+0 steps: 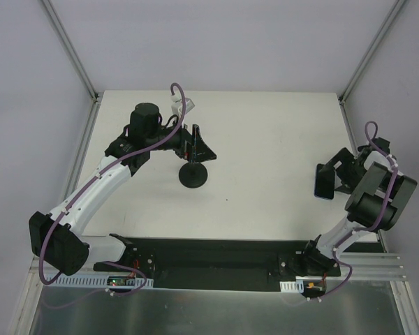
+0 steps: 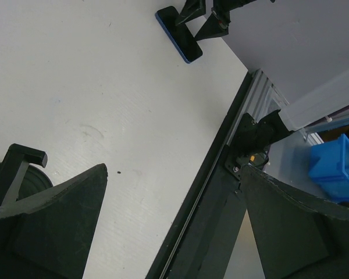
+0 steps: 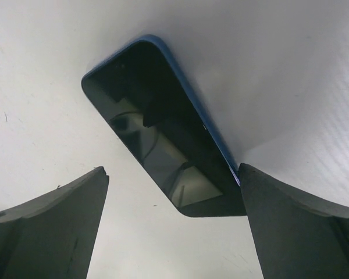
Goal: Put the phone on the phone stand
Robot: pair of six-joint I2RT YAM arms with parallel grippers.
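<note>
I am holding my right gripper [image 3: 171,170] with its jaws spread wide and nothing clamped between them. The phone [image 3: 163,133] is lying face up in the gap ahead of the fingertips, slanting across the opening. Its bluish edge is running up against the tip of one finger [image 3: 296,221], though I cannot tell whether the two are really touching or only overlapping in the wrist view. The other finger is standing clear of the phone on the opposite side. From above, the phone is sitting on the white table [image 1: 265,139] near its right edge, just in front of this gripper.

I am keeping my left gripper [image 2: 173,168] open too, with bare table showing between its jaws. The phone stand [image 1: 194,176] is standing upright just beside this gripper, left of the table's middle. In the left wrist view its small holder is poking up at the outer side of one finger, not between the two.

The phone and the stand are sitting well apart, so I am judging the task as barely begun. The phone is not gripped or lifted, and the holder is carrying nothing. The grasp, the carry across the table and the seating of the phone in the holder are all waiting to be done.
</note>
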